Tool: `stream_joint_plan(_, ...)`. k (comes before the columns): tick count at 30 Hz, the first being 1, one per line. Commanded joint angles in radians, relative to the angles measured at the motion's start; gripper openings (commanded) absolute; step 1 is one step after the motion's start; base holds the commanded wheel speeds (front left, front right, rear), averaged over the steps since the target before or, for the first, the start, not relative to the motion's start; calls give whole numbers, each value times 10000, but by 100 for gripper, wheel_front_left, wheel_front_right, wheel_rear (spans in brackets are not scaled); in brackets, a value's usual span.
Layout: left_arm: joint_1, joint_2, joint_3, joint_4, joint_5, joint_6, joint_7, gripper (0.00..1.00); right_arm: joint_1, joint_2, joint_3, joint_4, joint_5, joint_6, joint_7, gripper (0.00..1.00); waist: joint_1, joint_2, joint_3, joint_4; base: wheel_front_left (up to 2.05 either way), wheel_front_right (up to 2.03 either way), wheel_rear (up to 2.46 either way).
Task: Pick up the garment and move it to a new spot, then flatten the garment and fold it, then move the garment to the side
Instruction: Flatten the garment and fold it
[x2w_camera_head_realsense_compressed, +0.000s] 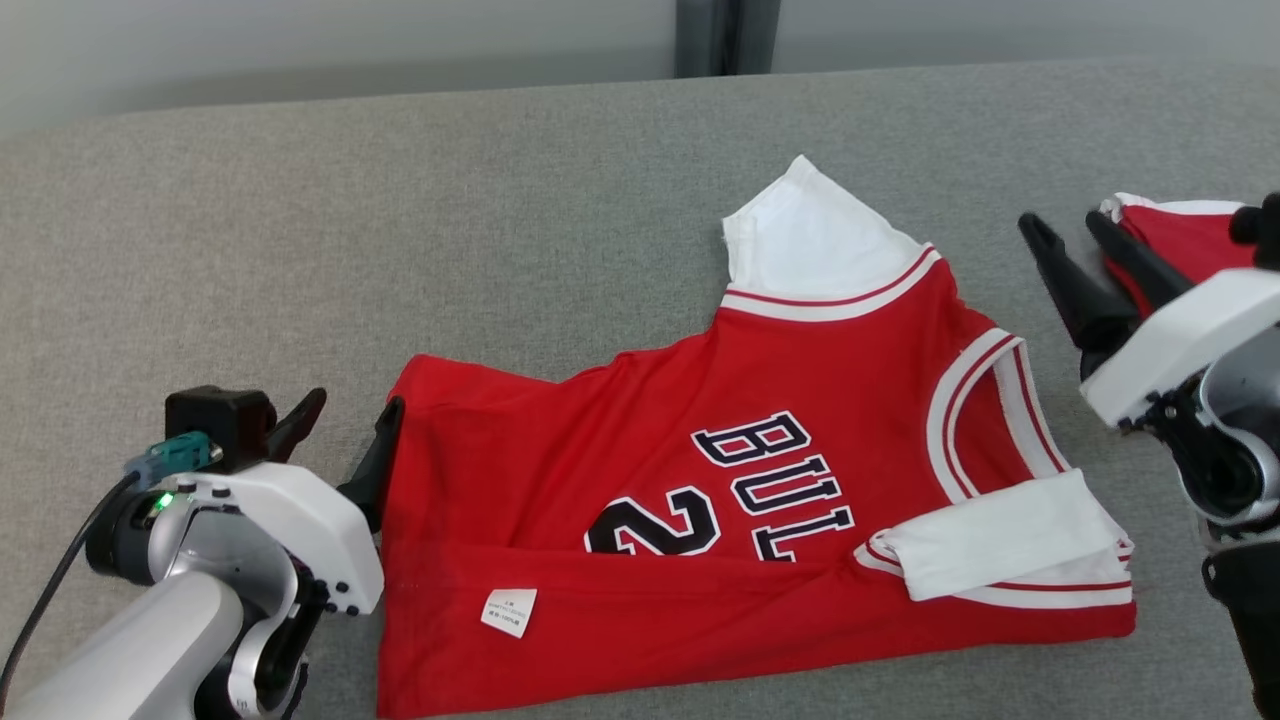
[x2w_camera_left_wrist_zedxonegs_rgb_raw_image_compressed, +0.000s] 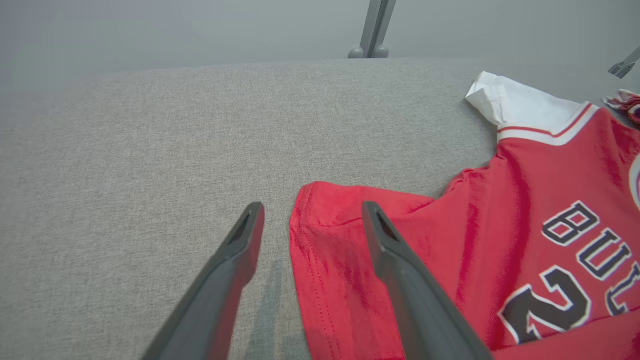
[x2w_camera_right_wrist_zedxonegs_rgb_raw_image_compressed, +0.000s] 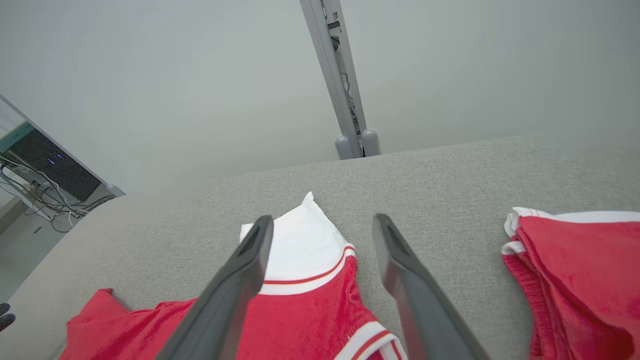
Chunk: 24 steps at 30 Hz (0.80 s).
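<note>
Astride garment (x2w_camera_head_realsense_compressed: 700, 520) edge, gaping left tool (x2w_camera_head_realsense_compressed: 356, 402)

A fold of the garment (x2w_camera_head_realsense_compressed: 650, 420) hides part of its lettering (x2w_camera_head_realsense_compressed: 775, 470). The white label (x2w_camera_head_realsense_compressed: 509, 612) has print too small to read. A second red cloth (x2w_camera_right_wrist_zedxonegs_rgb_raw_image_compressed: 575, 280) is cut by the edge.

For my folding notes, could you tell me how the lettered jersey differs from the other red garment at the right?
The jersey lies spread out and partly folded; the other garment sits folded in layers. The jersey shows dark lettering; the other garment shows none visible. Both are red with white trim.
</note>
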Motion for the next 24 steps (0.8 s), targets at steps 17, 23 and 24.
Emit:
stream_joint_plan(17,-2619,-1464,-740,2328,210,-1757,766,100,-4536,-657,2317,4344,237,2,-1209,100,0,0,1862,1270,0,0,0)
stream_joint_plan(23,-3084,-1805,-924,2526,127,-2196,1027,100,-5596,-662,3099,5709,428,2,-1188,100,0,0,2215,1560,0,0,0)
stream_joint_plan(24,-3164,-1847,-958,2527,154,-2236,1037,100,-5753,-670,3214,5912,458,2,-1178,100,0,0,2275,1606,0,0,0)
